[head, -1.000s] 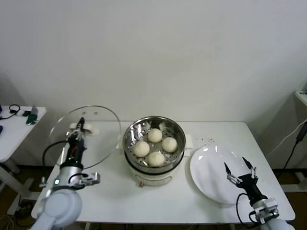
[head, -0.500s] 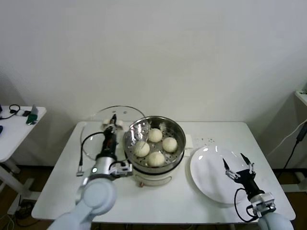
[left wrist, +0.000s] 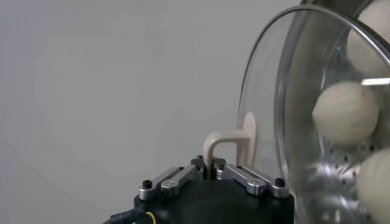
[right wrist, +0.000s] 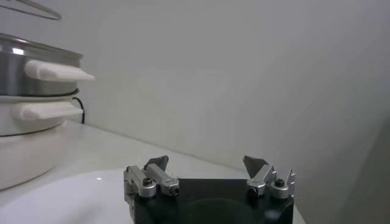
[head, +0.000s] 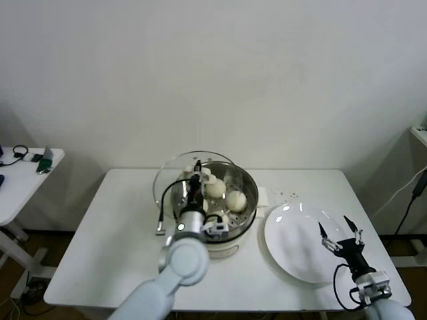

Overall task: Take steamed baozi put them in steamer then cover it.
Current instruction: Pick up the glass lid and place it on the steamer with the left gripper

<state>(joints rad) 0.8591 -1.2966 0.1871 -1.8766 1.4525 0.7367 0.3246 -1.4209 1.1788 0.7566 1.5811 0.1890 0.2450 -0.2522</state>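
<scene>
We are carrying the cover, tilted above the steamer near the table's back edge, baozi inside. Our left gripper is clenching its cream handle, the right hold for slick, breakable, probably weighty glass. Our right gripper is waiting, fingers spread, over the plate near the right edge.

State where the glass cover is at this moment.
In the head view, the cover is held tilted by the left gripper over the steamer, left of the plate.

wall: plain white | side table: white (far left)
</scene>
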